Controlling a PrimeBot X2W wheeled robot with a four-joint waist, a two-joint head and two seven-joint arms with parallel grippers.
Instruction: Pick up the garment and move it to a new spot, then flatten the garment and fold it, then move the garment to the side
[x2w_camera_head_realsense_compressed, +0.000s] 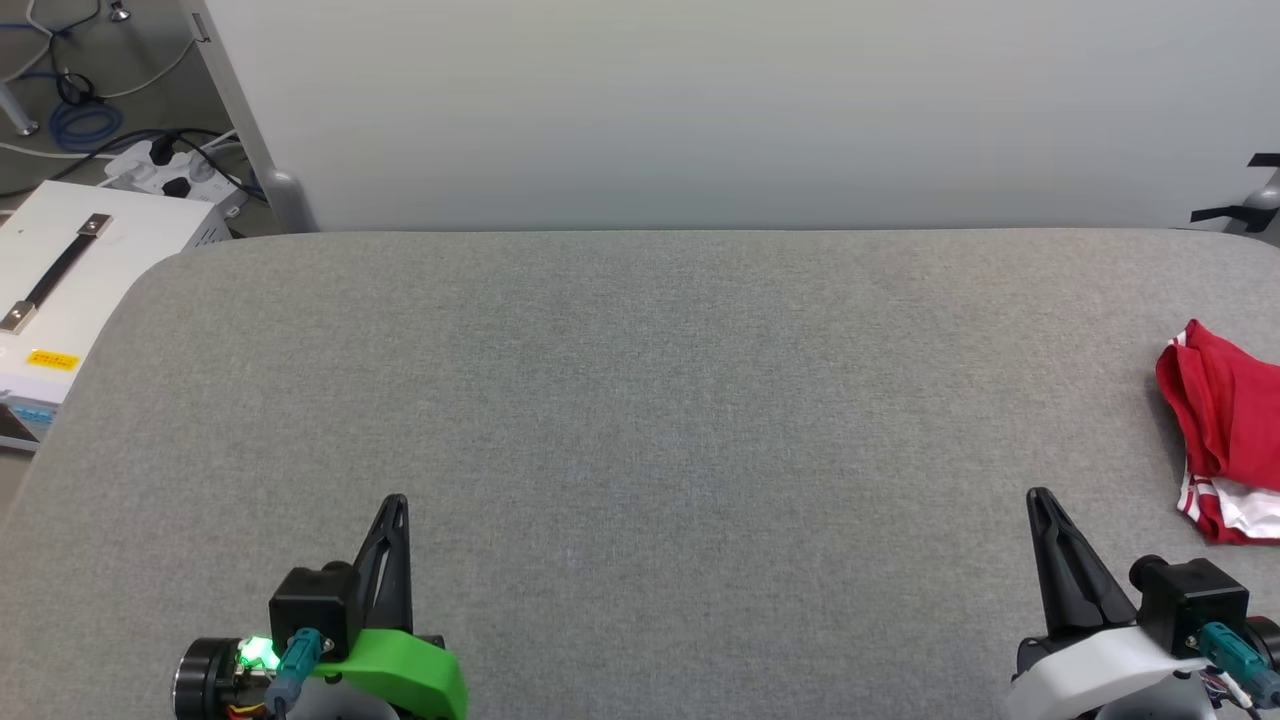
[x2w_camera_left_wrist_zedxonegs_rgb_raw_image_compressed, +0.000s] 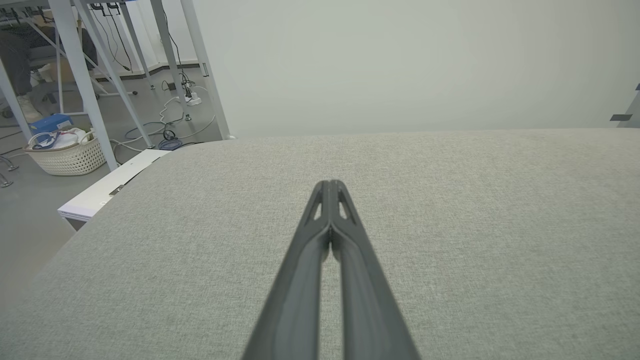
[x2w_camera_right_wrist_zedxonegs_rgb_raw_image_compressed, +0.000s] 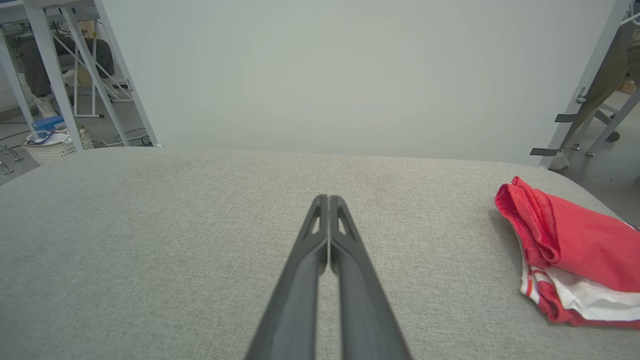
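Note:
The garment (x2w_camera_head_realsense_compressed: 1225, 430), a red bundle with white and striped trim showing at its lower edge, lies folded at the table's far right, cut off by the frame edge. In the right wrist view the garment (x2w_camera_right_wrist_zedxonegs_rgb_raw_image_compressed: 570, 252) sits to the right of my fingers. My right gripper (x2w_camera_head_realsense_compressed: 1040, 497) is shut, over the table near its front edge, left of the garment and apart from it. At the lower left my left gripper (x2w_camera_head_realsense_compressed: 397, 500) is shut with nothing in it. The left gripper (x2w_camera_left_wrist_zedxonegs_rgb_raw_image_compressed: 330, 184) and the right gripper (x2w_camera_right_wrist_zedxonegs_rgb_raw_image_compressed: 328, 198) both show fingertips pressed together.
The grey fabric-covered table (x2w_camera_head_realsense_compressed: 640, 400) spreads wide between the grippers. A pale wall panel (x2w_camera_head_realsense_compressed: 700, 110) stands behind it. A white box with a black handle (x2w_camera_head_realsense_compressed: 70, 270) and cables lie off the left edge. A woven basket (x2w_camera_left_wrist_zedxonegs_rgb_raw_image_compressed: 67, 150) sits on the floor.

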